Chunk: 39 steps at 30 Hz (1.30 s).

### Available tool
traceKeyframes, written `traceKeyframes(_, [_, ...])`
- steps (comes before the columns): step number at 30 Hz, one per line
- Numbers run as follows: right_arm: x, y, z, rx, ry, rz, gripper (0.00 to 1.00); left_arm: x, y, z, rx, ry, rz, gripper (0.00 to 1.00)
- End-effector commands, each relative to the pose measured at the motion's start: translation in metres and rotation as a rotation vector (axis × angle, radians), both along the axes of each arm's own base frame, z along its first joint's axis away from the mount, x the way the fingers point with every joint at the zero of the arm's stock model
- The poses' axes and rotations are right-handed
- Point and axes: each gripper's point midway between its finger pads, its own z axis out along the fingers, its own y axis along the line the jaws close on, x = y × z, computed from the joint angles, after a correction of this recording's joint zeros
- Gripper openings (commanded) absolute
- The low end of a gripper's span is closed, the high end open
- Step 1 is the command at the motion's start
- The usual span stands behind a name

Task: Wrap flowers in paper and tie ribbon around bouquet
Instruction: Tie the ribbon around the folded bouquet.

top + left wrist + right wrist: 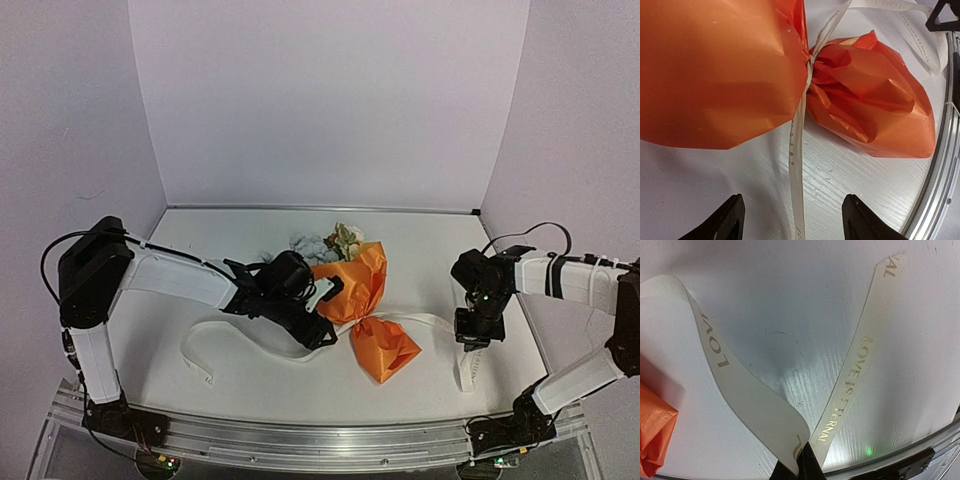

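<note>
table (200, 250): white, faint wood grain, dull sheen.
back wall (330, 100): plain, pale lilac-white, at the table's far edge.
left wall (60, 120): same tone, along the table's left side.
right wall (585, 120): same tone, along the table's right side.
rail (330, 437): aluminium, along the table's near edge.
light: soft, even.

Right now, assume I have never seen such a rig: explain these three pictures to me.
These are two robot arms bolted to a white table. The wide picture looks down from above and behind them; the other two come from cameras on their wrists. In the middle lies a bouquet: orange paper with flowers poking out the far end, a cream ribbon cinched around its pinched waist. The left end effector stands open beside it, holding nothing. The right end effector pinches the ribbon.
</note>
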Motion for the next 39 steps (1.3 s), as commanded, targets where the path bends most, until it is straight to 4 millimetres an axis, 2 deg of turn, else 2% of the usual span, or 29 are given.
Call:
traceKeyframes(1, [0.006, 0.002, 0.009, -0.003, -0.013, 0.014, 0.00, -0.002, -0.009, -0.010, 0.038, -0.003, -0.020, 0.66])
traceKeyframes(7, [0.004, 0.001, 0.009, -0.016, 0.001, 0.032, 0.00, -0.020, -0.006, -0.027, 0.059, 0.042, -0.021, 0.45])
traceKeyframes(13, [0.000, 0.004, 0.007, -0.051, 0.017, 0.081, 0.00, -0.018, 0.027, -0.044, 0.137, 0.033, 0.105, 0.01])
traceKeyframes(17, [-0.011, 0.010, 0.005, -0.066, 0.040, 0.137, 0.00, 0.001, 0.070, -0.043, 0.226, -0.059, 0.300, 0.00])
traceKeyframes(19, [-0.017, 0.012, 0.003, -0.094, 0.036, 0.178, 0.00, 0.012, 0.100, -0.040, 0.269, -0.100, 0.425, 0.00])
traceKeyframes(23, [-0.037, 0.012, -0.004, -0.134, 0.038, 0.227, 0.00, 0.035, 0.170, -0.037, 0.294, -0.061, 0.674, 0.00])
traceKeyframes(26, [-0.047, 0.000, -0.007, -0.191, 0.023, 0.256, 0.00, 0.046, 0.201, -0.028, 0.265, -0.051, 0.776, 0.00])
traceKeyframes(28, [-0.050, -0.009, -0.007, -0.227, 0.022, 0.269, 0.00, 0.050, 0.206, -0.023, 0.251, -0.056, 0.779, 0.00])
traceKeyframes(30, [-0.050, -0.011, -0.003, -0.235, 0.029, 0.290, 0.00, 0.051, 0.201, -0.021, 0.238, -0.062, 0.745, 0.00])
traceKeyframes(35, [-0.048, -0.001, 0.000, -0.217, 0.079, 0.316, 0.00, 0.050, 0.205, -0.031, 0.294, -0.069, 0.721, 0.00])
traceKeyframes(39, [-0.049, 0.009, -0.002, -0.187, 0.116, 0.333, 0.00, 0.042, 0.176, -0.017, 0.198, -0.067, 0.579, 0.00])
